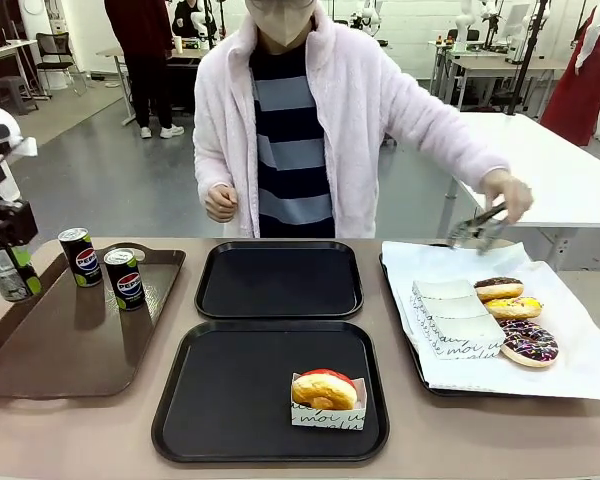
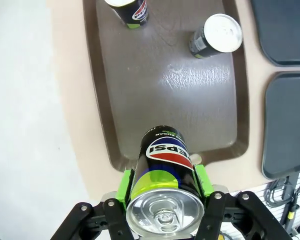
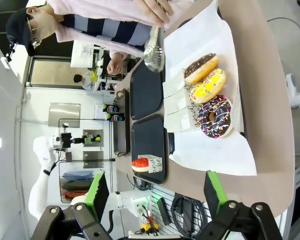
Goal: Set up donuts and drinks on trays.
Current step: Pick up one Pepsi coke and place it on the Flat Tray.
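Note:
My left gripper is shut on a black Pepsi can, held over the end rim of the glossy brown tray; in the front view this can is at the far left. Two more cans stand on the brown tray. Two matte black trays lie in the middle. The near one carries a red-iced donut in a paper holder. High over the table's right end, my right gripper is open with nothing between its fingers.
A paper-lined tray at the right holds three donuts and spare paper holders. Across the table stands a person whose hand holds metal tongs over that tray's far edge.

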